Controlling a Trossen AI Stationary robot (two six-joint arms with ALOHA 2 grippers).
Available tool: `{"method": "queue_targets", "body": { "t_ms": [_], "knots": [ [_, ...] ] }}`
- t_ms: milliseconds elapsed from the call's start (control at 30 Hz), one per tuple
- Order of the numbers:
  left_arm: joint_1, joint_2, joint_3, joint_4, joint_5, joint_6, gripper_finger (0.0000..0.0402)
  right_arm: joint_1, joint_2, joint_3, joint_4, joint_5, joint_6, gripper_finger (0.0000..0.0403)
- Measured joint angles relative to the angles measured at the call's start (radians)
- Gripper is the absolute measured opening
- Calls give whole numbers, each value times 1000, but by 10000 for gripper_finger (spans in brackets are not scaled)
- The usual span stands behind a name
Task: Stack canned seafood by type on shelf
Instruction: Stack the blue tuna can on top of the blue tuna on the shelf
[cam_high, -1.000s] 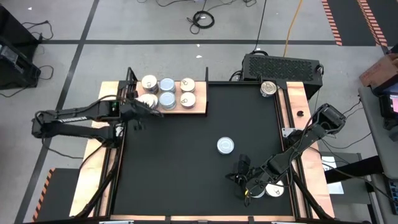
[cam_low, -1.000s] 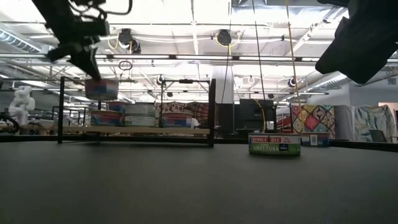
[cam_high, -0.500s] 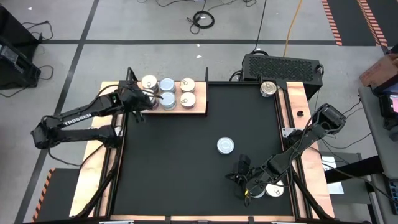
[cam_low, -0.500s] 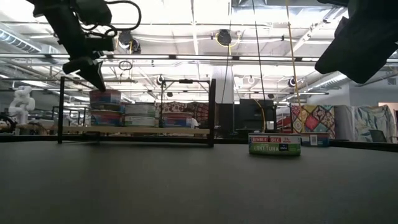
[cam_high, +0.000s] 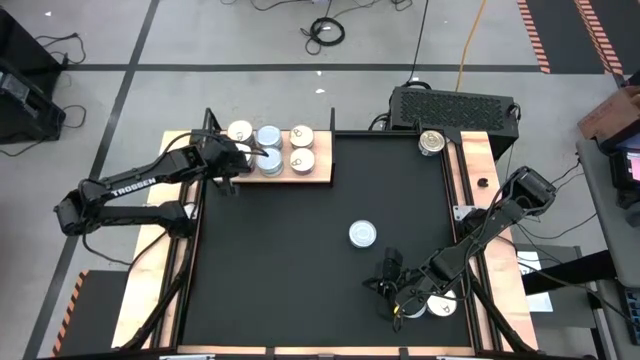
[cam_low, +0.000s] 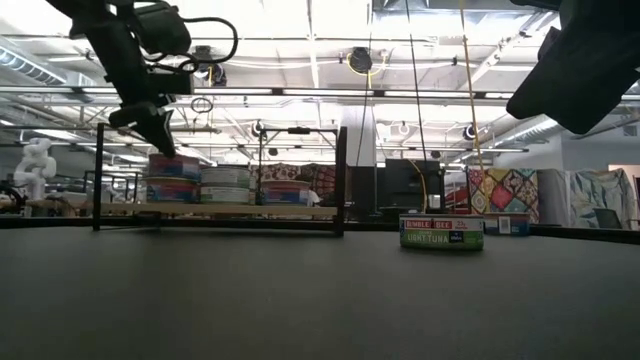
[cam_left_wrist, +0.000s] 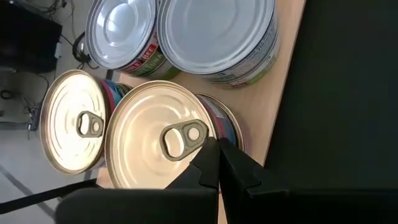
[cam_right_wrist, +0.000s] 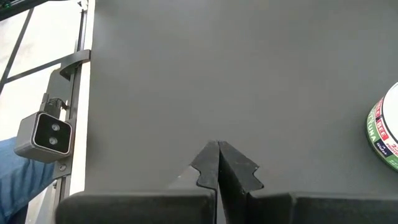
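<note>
Plainly, these are stiff little tins: rigid metal walls that will not give under the fingers, probably moderately heavy for their size, with smooth lids and glossy labels that could slip, so the sound hold is across the side wall from above, jaws spanning the can's width rather than catching the pull tab. Most of the canned seafood (cam_high: 268, 148) sits on the wooden shelf (cam_high: 322, 172) at the far left corner of the table; one tin (cam_high: 363, 234) lies alone on the black mat (cam_high: 300, 260) toward the right of its middle, another tin (cam_high: 432, 142) rests at the far right corner, and a third (cam_high: 441, 306) shows at the near right edge beside the right arm. The left gripper (cam_high: 258, 153) hangs over the shelf's left stack with its jaws pressed together and holding nothing; the right gripper (cam_right_wrist: 217, 163) waits low over the mat near the right edge, jaws likewise pressed together. The left wrist view alone shows lid detail: two gold pull-tab cans (cam_left_wrist: 163, 144) beside two plain silvery ones (cam_left_wrist: 214, 31), and the fingertips just beside a tab. The low view alone shows height, with the left stack (cam_low: 172, 178) standing two tins tall, and the label on the lone tuna tin (cam_low: 441, 232).
</note>
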Motion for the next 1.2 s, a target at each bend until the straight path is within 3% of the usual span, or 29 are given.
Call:
{"method": "queue_targets", "body": {
  "t_ms": [500,767,1033,1200],
  "knots": [
    [0,1,0,-3,31,-23,63,0,0,0,0,0,4,0],
    [-1,-29,39,-38,23,-74,73,0,0,0,0,-1,5,0],
    [-58,-69,92,-38,192,-260,73,0,0,0,1,0,6,0],
    [-172,-66,75,103,345,-362,73,-3,0,0,1,1,5,0]
  ]
}}
